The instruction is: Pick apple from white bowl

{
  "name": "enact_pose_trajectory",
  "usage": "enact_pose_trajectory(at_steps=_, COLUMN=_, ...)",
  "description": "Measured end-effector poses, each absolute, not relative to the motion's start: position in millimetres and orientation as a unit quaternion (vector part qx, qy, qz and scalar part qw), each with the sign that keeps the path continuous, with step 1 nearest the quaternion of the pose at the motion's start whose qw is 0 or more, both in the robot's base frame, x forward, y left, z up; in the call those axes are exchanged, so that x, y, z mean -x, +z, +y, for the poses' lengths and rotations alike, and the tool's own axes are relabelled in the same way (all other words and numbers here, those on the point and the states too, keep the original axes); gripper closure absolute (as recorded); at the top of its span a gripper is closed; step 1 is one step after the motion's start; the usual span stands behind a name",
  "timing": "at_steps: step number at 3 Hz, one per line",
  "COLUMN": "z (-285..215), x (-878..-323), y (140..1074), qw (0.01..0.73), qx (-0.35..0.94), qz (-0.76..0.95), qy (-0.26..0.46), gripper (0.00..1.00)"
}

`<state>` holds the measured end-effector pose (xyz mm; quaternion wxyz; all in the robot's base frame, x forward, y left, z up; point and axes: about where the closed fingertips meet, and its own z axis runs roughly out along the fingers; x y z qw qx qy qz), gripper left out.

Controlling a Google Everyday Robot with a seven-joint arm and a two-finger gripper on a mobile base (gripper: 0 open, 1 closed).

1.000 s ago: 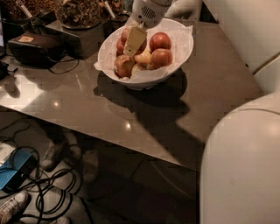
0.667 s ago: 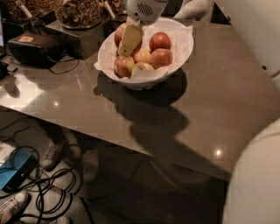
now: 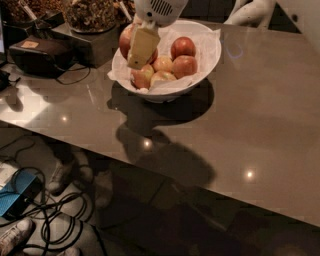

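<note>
Far left, at 9 o'clock on the glossy grey-brown tabletop (image 3: 240, 125): black boxy device (image 3: 37, 52) with a cable. Glass jar of brown nut mix (image 3: 90, 12) at its 2 o'clock. On the floor below, black cables (image 3: 55, 220) and a flat blue item (image 3: 10, 202). None of it relevant.

Next right: wide round white bowl (image 3: 207, 70) lined with crinkled white paper, at 11 o'clock on the table, full of apples.

White-housed gripper (image 3: 142, 47) comes in from above, above the other apples at the bowl's 10 o'clock. Claw spread: closed.

Round deep-red glossy apple (image 3: 125, 41) is at the bowl's 10 o'clock, just beside the gripper and partly hidden by it. Contact or not: in contact. Looks raised above the others, not seated.

Further right: second red apple (image 3: 183, 46) at the bowl's 1 o'clock. Paler yellow-blushed apples (image 3: 162, 63) at centre and towards 7 o'clock.

Status, as a judgement: approach done, gripper closed and lifting. Apple looks held. Left to do: lift clear of the rim without dragging the paper or rolling neighbours.
</note>
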<state>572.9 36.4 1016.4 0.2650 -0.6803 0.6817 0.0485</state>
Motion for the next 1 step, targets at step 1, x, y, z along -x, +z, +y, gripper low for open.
enact_pose_trajectory(at_steps=1, z=44.0, x=-553.6, y=1022.1, qw=0.273, qx=0.693, qz=0.665, qy=0.042, gripper=1.00)
